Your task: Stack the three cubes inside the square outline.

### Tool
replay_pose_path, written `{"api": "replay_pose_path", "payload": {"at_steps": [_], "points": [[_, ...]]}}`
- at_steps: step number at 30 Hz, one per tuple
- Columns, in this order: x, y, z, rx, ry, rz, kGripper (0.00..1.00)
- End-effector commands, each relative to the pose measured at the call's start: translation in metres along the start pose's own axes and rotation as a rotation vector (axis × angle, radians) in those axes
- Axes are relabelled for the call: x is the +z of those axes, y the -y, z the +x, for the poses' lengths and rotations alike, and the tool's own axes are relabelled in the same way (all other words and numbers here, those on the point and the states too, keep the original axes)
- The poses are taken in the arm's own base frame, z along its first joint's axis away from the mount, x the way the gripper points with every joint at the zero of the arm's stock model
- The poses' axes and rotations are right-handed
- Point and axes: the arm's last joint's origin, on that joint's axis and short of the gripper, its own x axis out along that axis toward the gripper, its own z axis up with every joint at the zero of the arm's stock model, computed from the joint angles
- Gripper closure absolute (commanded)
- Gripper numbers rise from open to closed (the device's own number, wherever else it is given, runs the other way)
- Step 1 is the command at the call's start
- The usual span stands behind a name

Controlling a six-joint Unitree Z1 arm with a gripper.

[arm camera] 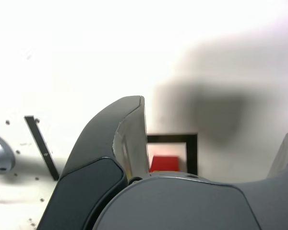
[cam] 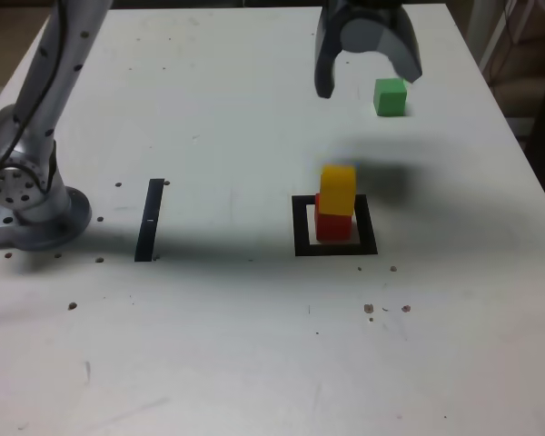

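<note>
In the exterior view a yellow cube [cam: 337, 188] rests on a red cube [cam: 331, 225], and the pair stands inside the square outline [cam: 301, 227]. The yellow one sits slightly askew on the red. A green cube [cam: 391, 96] stands alone on the table, farther back and toward the exterior view's right. My gripper [cam: 368, 82] hangs raised behind the stack, short of the green cube, open with nothing between its fingers. In the wrist view the gripper [arm camera: 216, 115] frames the red cube [arm camera: 164, 163] and part of the square outline [arm camera: 192, 153]; the yellow and green cubes do not show there.
A thin black strip [cam: 149, 220] lies on the white table [cam: 254, 345] toward the exterior view's left, also seen in the wrist view as the strip [arm camera: 41, 146]. The arm's base [cam: 27, 204] stands at the far left. Small dark specks dot the tabletop.
</note>
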Motion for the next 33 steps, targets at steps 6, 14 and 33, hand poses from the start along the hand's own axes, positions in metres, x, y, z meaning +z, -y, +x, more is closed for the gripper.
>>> {"api": "replay_pose_path", "payload": {"at_steps": [6, 14, 33], "points": [[0.012, -0.036, 0.017, -0.016, -0.006, -0.041, 0.0], [0.03, -0.068, 0.039, -0.035, 0.011, -0.071, 0.0], [0.063, -0.118, 0.099, -0.068, 0.022, -0.09, 0.02]]}}
